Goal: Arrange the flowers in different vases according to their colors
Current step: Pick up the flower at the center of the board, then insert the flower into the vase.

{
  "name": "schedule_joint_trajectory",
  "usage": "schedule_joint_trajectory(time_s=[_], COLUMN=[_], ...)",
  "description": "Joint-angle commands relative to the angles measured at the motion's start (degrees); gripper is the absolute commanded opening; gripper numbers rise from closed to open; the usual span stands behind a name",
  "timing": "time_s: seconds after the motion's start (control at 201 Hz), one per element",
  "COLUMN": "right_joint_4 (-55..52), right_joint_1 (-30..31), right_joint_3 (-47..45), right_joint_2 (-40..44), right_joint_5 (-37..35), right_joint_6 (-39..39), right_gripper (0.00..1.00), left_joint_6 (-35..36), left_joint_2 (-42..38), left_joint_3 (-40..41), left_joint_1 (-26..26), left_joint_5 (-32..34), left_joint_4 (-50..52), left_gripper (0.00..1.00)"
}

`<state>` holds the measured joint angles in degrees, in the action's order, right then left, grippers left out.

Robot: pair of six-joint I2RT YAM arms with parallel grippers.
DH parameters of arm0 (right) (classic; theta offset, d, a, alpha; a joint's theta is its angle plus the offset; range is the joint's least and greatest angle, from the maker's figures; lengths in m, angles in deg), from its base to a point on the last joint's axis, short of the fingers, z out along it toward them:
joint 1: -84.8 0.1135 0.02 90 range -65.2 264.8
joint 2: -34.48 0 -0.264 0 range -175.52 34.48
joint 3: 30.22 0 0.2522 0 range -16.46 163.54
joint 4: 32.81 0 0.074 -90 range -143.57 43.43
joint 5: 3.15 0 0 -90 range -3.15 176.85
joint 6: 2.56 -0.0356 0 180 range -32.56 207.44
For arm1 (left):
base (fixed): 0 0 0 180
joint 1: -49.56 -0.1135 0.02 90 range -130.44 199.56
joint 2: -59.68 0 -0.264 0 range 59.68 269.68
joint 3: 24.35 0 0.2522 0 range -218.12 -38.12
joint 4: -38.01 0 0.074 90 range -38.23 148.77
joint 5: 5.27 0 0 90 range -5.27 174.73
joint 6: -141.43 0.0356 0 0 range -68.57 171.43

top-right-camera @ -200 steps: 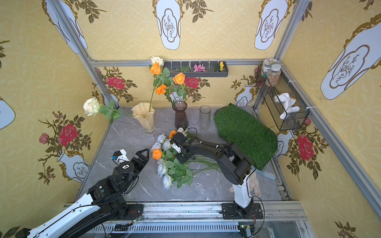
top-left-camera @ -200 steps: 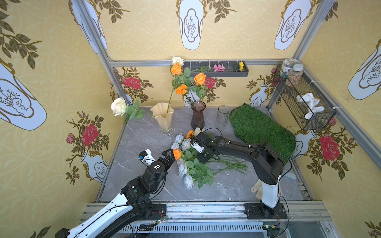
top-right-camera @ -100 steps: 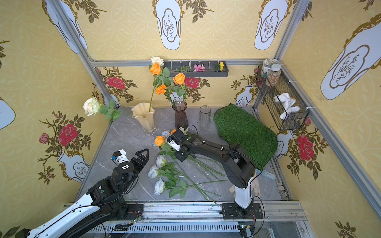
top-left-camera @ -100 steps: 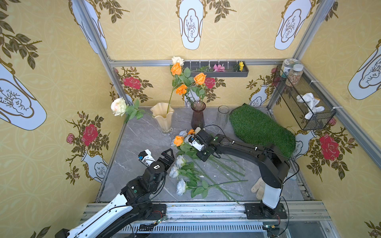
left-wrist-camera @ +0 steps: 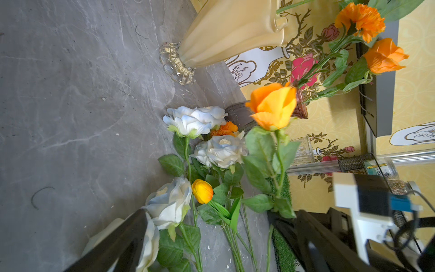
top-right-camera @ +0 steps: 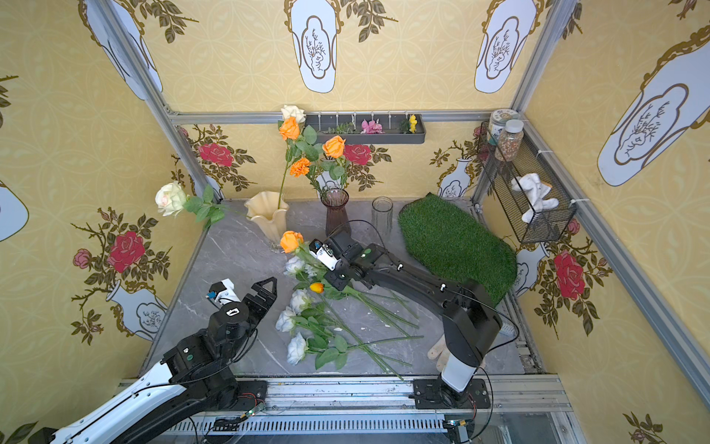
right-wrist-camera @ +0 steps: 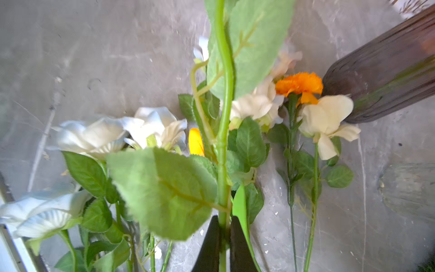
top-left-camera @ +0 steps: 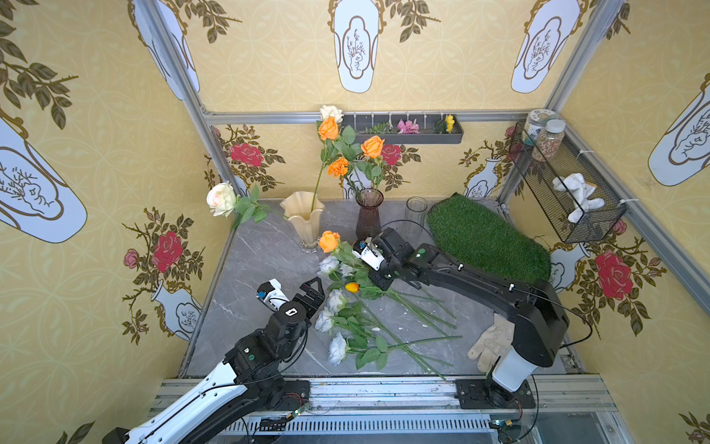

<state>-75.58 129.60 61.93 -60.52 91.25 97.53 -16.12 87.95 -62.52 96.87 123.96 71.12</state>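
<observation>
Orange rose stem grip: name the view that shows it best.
Right wrist view: the right gripper pinches the stem in close-up. Both top views show the orange rose bloom but hide the grip. The left wrist view shows bloom and leaves, the grip dark and unclear.

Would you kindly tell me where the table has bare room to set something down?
The widest bare patch of table lies between the cream vase, the left wall and the left gripper. The middle is crowded with loose flowers, where the right gripper holds an orange rose.
</observation>
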Motion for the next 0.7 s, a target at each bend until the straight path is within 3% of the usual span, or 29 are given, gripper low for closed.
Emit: schedule_joint_trajectory(time_s=[0.0,0.204,0.418,0.523,0.697], right_joint_4=[8.0,19.8,44.1,56.5,62.6], right_joint_1=[-2.4,-7.4,-9.6,-11.3,-15.3], right_joint_3=[0.1,0.5,-3.8,-3.8,5.2], right_joint_2=[3.8,8.7,11.7,9.5,1.9], right_joint_5=[6.3,11.1,5.0,2.0,2.8], right_joint_6=[-4.5,-12.3,-15.5,-16.7,-20.5], right_gripper=[0.00,0.00,0.00,0.00,0.00], left_joint_6=[0.2,0.2,0.6,1.1,1.9], left_joint_2=[-0.2,-0.7,-1.3,-1.0,-0.1], left_joint_3=[0.3,0.7,1.3,1.3,1.1], left_joint_1=[0.0,0.0,0.0,0.0,0.0], left_joint_5=[0.3,0.3,0.6,0.7,0.7], left_joint_4=[-0.8,-1.0,-1.7,-2.1,-3.0], left_gripper=[1.00,1.00,1.00,1.00,1.00])
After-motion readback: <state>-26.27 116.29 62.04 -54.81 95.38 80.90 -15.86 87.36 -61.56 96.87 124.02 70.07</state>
